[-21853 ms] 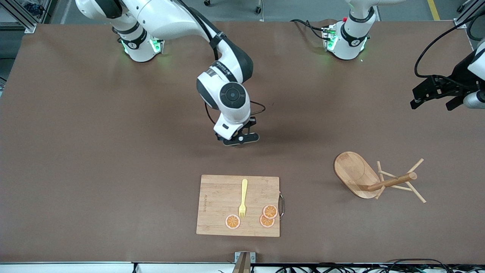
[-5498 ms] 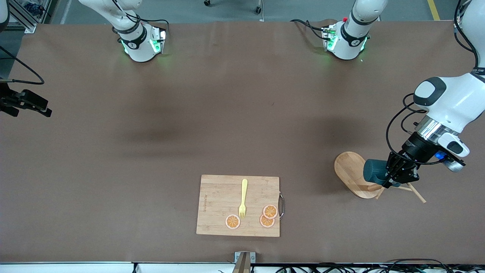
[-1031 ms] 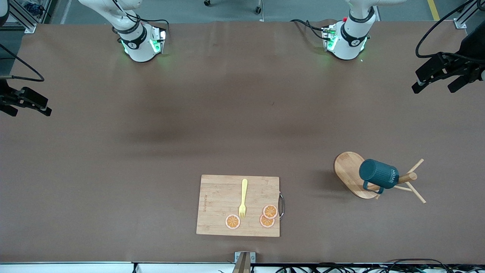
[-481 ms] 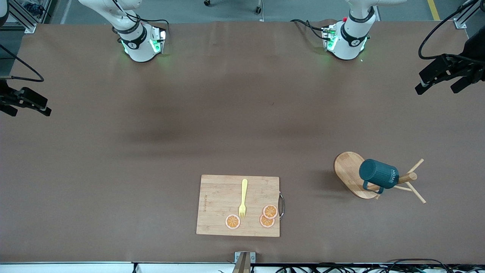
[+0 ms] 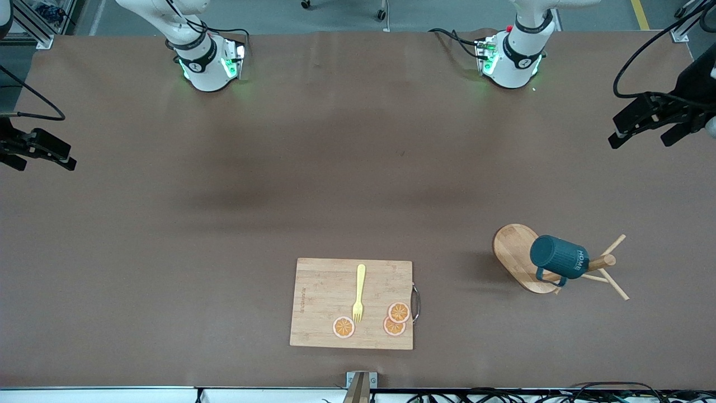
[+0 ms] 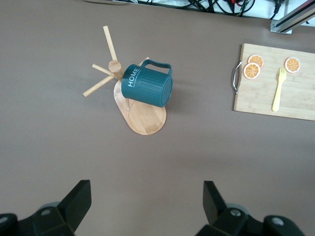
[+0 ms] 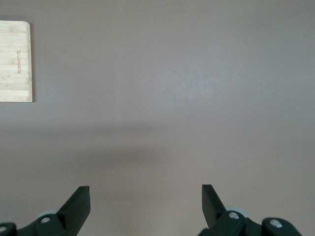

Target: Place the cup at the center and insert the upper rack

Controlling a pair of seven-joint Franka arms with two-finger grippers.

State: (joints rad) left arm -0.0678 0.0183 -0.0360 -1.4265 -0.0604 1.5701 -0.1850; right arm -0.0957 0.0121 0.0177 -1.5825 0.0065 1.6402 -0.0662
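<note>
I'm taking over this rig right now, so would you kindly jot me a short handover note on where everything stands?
Left gripper: open, empty, up over the table's edge at the left arm's end.
Right gripper: open, empty, waiting over the right arm's end.
Cup: hangs mouth-down on the rack, its handle hooked over a peg, "HOME" showing. The rack stands toward the left arm's end, base flat on the table.
Cutting board with fork and orange slices: near the front camera, midway along the table, untouched.
Done: cup hung on the rack and released.
Left: apparently nothing; check that the cup hangs steady.
</note>
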